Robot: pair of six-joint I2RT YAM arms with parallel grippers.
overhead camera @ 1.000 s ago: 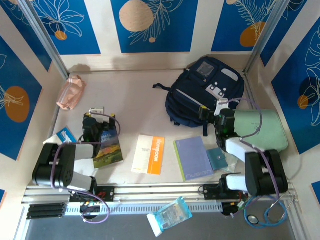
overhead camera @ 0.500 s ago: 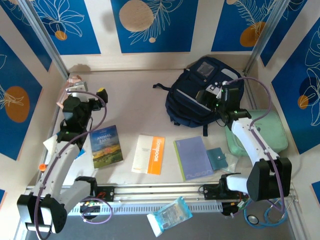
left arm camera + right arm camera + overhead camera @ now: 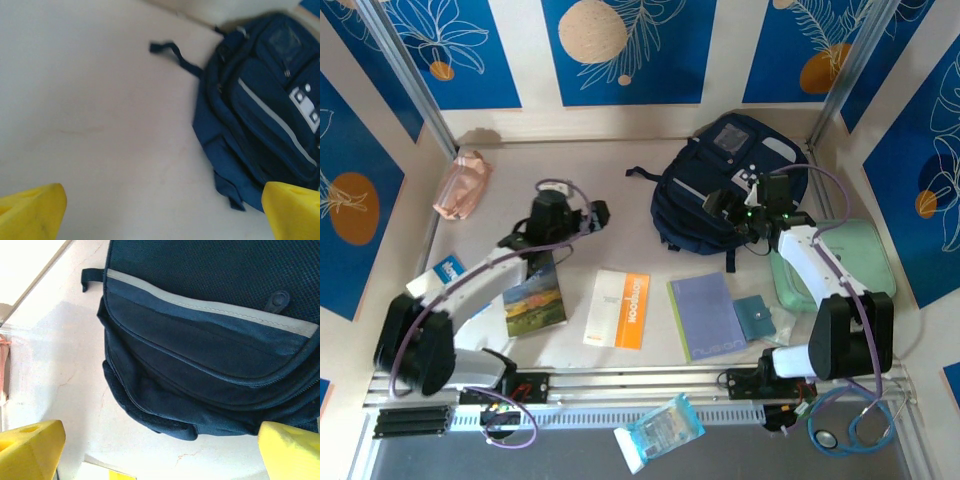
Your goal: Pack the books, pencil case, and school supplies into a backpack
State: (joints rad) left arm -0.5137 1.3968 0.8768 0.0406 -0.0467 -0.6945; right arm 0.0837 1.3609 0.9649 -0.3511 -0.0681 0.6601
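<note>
The backpack (image 3: pixel 690 195) lies at the tabletop's (image 3: pixel 620 190) back right. Its pockets look zipped, so a poor pinch may just drag it. Its long axis runs diagonally, patched end toward the back-right corner. The right tool (image 3: pixel 713 203) hovers over it, spread wide; the left tool (image 3: pixel 598 212), also spread, faces it.

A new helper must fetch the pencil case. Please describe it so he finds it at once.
Look at the table's far left corner. The pencil case lies there alone: a small, crinkly, translucent pink pouch, unlike the far larger mint-green case on the right side.
</note>
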